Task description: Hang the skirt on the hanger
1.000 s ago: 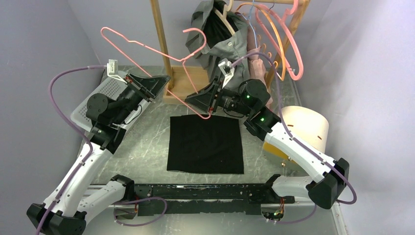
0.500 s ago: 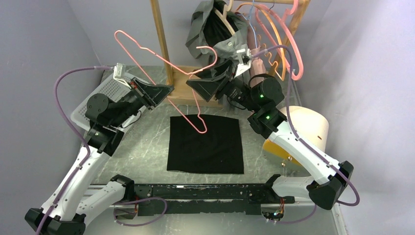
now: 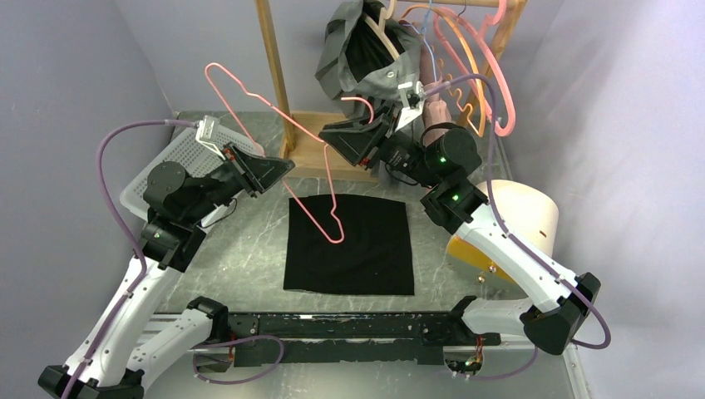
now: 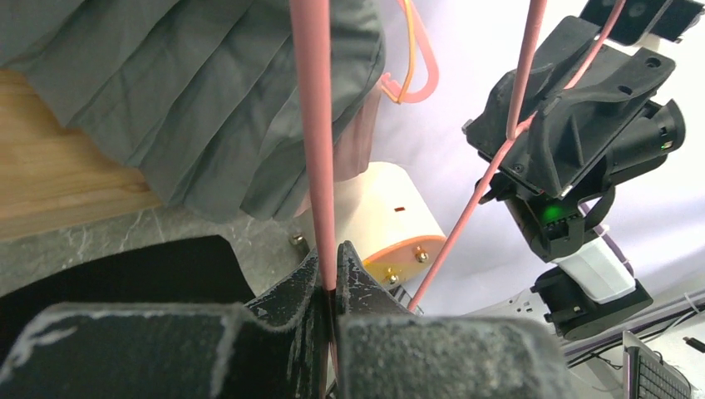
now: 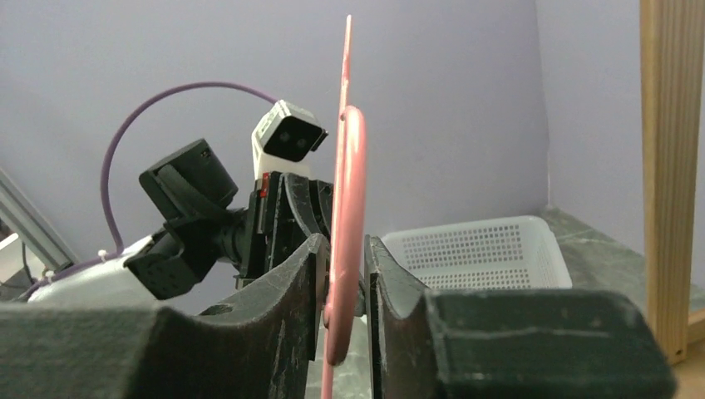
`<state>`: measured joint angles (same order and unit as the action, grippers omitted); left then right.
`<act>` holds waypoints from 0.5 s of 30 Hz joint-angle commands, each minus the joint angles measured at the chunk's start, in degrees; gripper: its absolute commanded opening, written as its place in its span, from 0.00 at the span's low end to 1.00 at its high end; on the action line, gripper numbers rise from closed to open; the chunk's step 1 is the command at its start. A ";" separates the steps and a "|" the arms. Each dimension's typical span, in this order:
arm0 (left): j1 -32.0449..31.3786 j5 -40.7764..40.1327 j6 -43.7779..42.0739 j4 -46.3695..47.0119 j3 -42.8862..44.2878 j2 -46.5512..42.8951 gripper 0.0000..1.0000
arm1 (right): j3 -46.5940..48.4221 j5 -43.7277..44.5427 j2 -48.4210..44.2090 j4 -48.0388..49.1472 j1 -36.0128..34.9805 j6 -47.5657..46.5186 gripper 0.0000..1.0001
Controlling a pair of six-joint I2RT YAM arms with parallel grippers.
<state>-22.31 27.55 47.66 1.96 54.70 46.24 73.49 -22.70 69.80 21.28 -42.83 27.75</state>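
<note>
— Two claws, one pink hanger [image 4: 312, 125]: right claw is part open around its wire, left claw [image 4: 330, 287] pinches it, holding it aloft. Why?
— Probably to steady it over the black skirt [image 3: 357, 249], which lies flat on the worktop [image 3: 241, 249], not yet hung.

Grey table [image 3: 249, 249], black skirt [image 3: 349, 245] flat, white basket [image 3: 184, 151], rack base [image 3: 312, 145], perhaps cream drum [image 3: 520, 212]

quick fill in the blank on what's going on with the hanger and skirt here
The left claw is shut on, and the right claw part open around, the ____ hanger.
The ____ skirt lies flat on the table, not yet on the hanger.
The white basket sits at the table's ____ edge.
Missing words: pink; black; left.
</note>
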 commanded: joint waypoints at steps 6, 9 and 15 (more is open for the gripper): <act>-0.28 -0.72 -3.27 -7.88 0.25 -0.80 0.07 | -0.46 -6.74 -0.81 -5.96 -0.11 -1.11 0.25; -0.28 -1.60 -3.48 -9.89 0.30 -1.10 0.07 | -0.83 -7.57 -0.71 -8.56 -0.06 -1.91 0.25; -0.28 -2.28 -4.60 -13.21 1.00 -1.07 0.07 | -2.21 -8.14 -2.30 -11.44 -0.12 -2.73 0.29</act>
<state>-22.31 26.22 44.45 -8.47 54.70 45.84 72.40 -29.41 69.47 12.34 -42.83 26.11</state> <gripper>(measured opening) 0.072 0.333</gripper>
